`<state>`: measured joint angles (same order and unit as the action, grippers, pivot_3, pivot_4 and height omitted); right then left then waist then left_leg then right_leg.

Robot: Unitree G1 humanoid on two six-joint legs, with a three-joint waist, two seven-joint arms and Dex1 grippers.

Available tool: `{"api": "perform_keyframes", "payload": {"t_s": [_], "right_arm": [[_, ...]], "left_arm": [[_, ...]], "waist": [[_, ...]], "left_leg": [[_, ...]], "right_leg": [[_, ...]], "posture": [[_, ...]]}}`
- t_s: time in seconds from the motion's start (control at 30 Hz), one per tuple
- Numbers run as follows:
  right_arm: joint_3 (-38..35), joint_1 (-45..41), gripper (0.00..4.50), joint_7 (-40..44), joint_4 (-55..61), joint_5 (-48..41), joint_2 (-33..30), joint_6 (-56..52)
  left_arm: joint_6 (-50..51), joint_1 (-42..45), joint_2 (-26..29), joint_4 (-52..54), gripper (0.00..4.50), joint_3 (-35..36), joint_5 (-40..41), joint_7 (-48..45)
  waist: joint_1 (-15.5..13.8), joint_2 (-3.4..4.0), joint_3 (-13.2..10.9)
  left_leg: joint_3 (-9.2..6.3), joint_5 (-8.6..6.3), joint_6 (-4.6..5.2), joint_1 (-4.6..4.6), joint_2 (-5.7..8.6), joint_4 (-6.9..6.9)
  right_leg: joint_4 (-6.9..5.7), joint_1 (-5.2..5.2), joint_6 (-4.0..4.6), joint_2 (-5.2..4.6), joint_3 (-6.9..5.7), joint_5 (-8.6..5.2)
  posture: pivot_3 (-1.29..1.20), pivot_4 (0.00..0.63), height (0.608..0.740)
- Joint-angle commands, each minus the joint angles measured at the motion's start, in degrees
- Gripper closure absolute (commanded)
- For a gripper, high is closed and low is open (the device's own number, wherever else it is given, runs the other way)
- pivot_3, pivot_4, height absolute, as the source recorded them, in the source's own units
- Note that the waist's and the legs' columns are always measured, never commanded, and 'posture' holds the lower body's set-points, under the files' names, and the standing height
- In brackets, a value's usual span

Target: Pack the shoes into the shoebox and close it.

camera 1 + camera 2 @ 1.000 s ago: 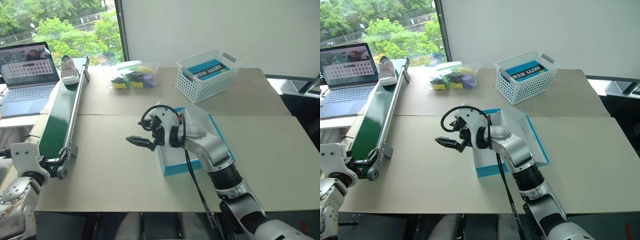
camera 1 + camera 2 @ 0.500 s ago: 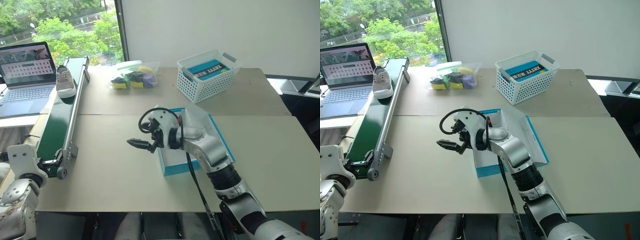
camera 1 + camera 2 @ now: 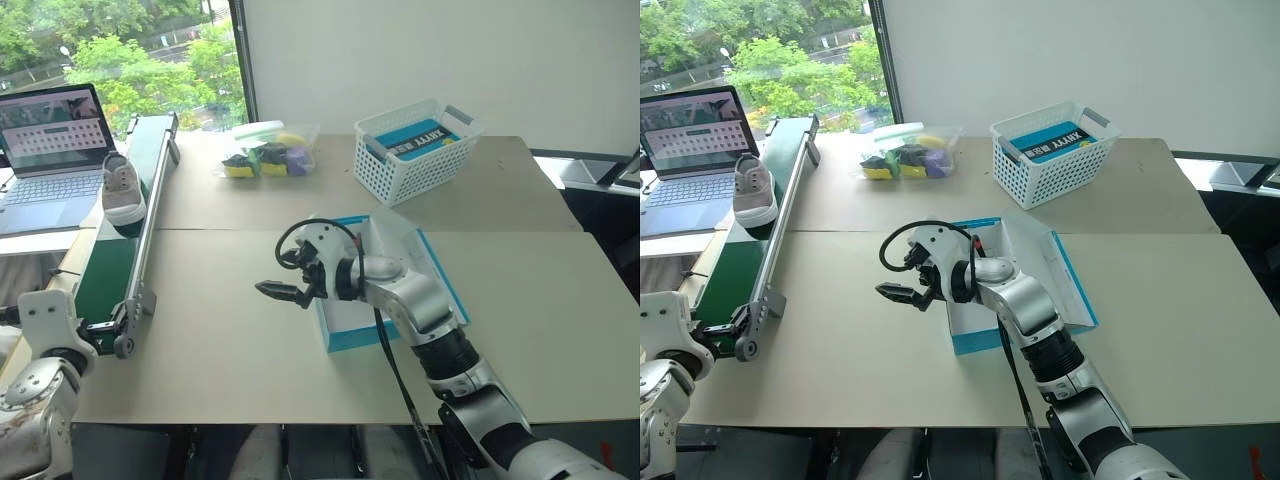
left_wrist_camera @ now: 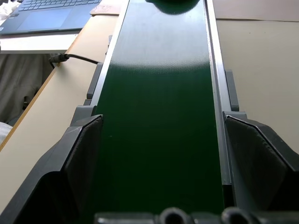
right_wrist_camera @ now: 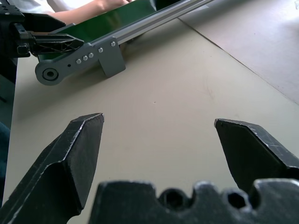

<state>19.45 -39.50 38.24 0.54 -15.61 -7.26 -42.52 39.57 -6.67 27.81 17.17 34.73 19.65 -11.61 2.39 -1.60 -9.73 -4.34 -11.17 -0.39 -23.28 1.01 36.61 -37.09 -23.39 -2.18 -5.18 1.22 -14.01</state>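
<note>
Since the earlier frame, the shoe [image 3: 123, 190] has been carried along the green conveyor belt [image 3: 112, 260] toward the robot, from beside the laptop [image 3: 55, 150] at the belt's far end to roughly the upper third of the belt; both arms have moved only slightly.

Places are given relative to the conveyor belt. At its near end, the left gripper [image 4: 168, 154] is held level with the belt, its black fingers [image 4: 79, 158] spread wide to either side and nothing caught between them. Off the belt's right side, over bare table [image 3: 230, 350], the right gripper [image 3: 281, 291] is poised with its claw apart and empty, pointing toward the belt. Just beyond that gripper, further right of the belt, the shoebox [image 3: 345, 338] lies open, its white inside showing and its lid laid back. Past the belt's far end, on the right, a clear bag of small items [image 3: 268, 155] and a white basket [image 3: 412, 150] are set.

The step in hand is judged to be waiting for the shoe. Next, the shoe must be grasped on arrival at the near end and carried to the box.
</note>
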Motion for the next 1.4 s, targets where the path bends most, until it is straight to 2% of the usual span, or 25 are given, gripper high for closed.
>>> {"api": "perform_keyframes", "payload": {"t_s": [0.03,0.97,1.4], "right_arm": [[-0.5,-1.2,0.00,-0.5,1.1,0.4,0.6,1.4],[-1.5,-0.7,0.00,-1.8,1.5,1.1,1.1,1.7],[-1.4,0.0,0.00,-2.6,2.4,1.1,1.0,1.4]], "left_arm": [[0.1,0.6,1.2,2.0,0.04,1.0,-0.1,0.4],[-1.3,2.3,0.0,-2.4,0.04,1.2,-0.1,2.0],[-0.4,5.8,-4.3,-2.4,0.04,-1.5,2.0,3.1]], "waist": [[0.0,0.00,0.0],[0.0,0.00,0.0],[-0.7,0.00,0.0]], "left_leg": [[0.00,0.00,0.00,0.00,0.00,0.00],[0.00,0.00,-0.01,0.00,0.00,-0.11],[-0.01,0.00,-0.01,0.02,0.02,-0.12]], "right_leg": [[0.00,0.00,0.00,0.00,0.00,0.00],[0.01,-0.06,0.01,-0.01,0.01,0.00],[0.01,-0.01,0.01,-0.02,0.00,0.00]], "posture": [[0.00,0.150,0.725],[0.00,0.150,0.725],[0.00,0.150,0.725]]}}
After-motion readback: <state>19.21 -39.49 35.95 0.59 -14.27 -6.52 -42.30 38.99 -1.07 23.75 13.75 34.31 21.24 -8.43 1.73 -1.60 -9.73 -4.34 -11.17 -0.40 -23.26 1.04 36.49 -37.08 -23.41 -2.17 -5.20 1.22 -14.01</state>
